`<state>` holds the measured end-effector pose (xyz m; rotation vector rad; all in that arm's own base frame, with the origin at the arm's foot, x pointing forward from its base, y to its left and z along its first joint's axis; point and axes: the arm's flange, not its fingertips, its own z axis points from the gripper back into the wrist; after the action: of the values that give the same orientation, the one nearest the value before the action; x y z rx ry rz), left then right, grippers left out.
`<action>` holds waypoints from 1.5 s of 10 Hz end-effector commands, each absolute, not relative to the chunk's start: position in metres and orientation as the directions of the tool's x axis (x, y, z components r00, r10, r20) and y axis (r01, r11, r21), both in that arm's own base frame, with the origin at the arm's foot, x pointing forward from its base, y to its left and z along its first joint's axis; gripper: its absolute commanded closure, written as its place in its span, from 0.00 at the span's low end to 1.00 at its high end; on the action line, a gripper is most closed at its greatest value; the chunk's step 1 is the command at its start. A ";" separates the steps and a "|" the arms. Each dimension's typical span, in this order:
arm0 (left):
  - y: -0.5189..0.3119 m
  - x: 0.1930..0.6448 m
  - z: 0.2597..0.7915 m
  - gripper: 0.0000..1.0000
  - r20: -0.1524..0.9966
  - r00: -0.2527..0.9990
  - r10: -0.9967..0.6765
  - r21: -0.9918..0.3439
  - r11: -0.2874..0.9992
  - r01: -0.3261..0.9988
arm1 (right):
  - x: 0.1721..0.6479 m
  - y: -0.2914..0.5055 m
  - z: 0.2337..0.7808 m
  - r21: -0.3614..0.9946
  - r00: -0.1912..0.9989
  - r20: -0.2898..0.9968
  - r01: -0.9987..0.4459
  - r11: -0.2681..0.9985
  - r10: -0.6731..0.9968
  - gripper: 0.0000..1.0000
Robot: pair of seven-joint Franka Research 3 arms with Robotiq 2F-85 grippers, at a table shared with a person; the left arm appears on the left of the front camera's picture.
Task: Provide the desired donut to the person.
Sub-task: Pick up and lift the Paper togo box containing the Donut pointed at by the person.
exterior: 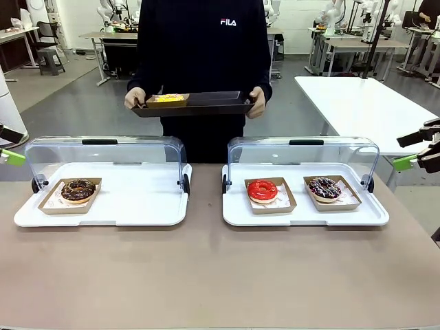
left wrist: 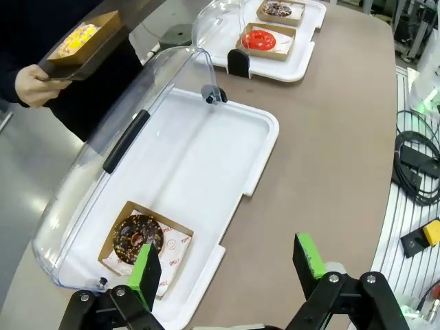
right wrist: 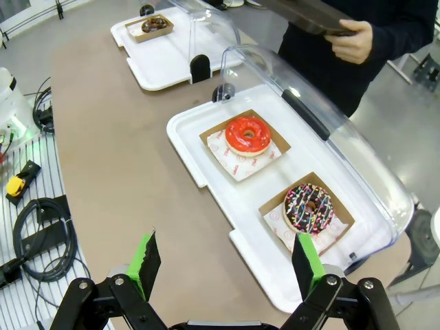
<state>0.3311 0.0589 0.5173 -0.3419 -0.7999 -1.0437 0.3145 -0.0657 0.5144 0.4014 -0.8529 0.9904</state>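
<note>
Tools (left wrist: 227, 253) (right wrist: 225, 251) gape wide, both empty.

This is a robotics lab or test hall rather than a shop. The brown desk (exterior: 206, 275) stands on a bare grey floor (exterior: 69, 103) among plain white work tables (exterior: 357, 103) and a grey stool (exterior: 51, 60). Beside the desk, coiled black cables (right wrist: 48, 204) and a yellow-button control box (right wrist: 17, 184) lie on a slatted white rack (right wrist: 27, 302).
</note>
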 end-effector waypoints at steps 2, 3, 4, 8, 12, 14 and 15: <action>0.083 0.337 0.526 0.00 0.712 0.221 -0.666 0.129 0.434 0.892 | 0.317 -0.066 0.513 -0.071 0.250 0.801 -0.863 0.501 0.544 0.00; 0.084 0.337 0.527 0.00 0.711 0.225 -0.666 0.129 0.438 0.889 | 0.317 -0.066 0.513 -0.071 0.250 0.801 -0.863 0.501 0.544 0.00; 0.084 0.337 0.527 0.00 0.712 0.225 -0.665 0.133 0.442 0.887 | 0.317 -0.066 0.513 -0.071 0.250 0.801 -0.863 0.501 0.544 0.00; 0.084 0.337 0.530 0.00 0.737 0.179 -0.652 0.187 0.451 0.873 | 0.317 -0.066 0.513 -0.071 0.250 0.801 -0.863 0.501 0.544 0.00; 0.083 0.340 0.530 0.00 0.756 0.147 -0.637 0.213 0.453 0.866 | 0.317 -0.066 0.513 -0.071 0.250 0.801 -0.863 0.501 0.544 0.00; 0.081 0.342 0.530 0.00 0.762 0.135 -0.633 0.215 0.444 0.870 | 0.317 -0.066 0.513 -0.071 0.250 0.801 -0.863 0.501 0.544 0.00; 0.079 0.345 0.530 0.00 0.769 0.119 -0.628 0.218 0.432 0.875 | 0.317 -0.066 0.513 -0.071 0.250 0.801 -0.863 0.501 0.544 0.00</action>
<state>0.3389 0.0799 0.5363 -0.3133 -0.8876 -1.1028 0.3145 -0.0657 0.5144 0.4014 -0.8529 0.9904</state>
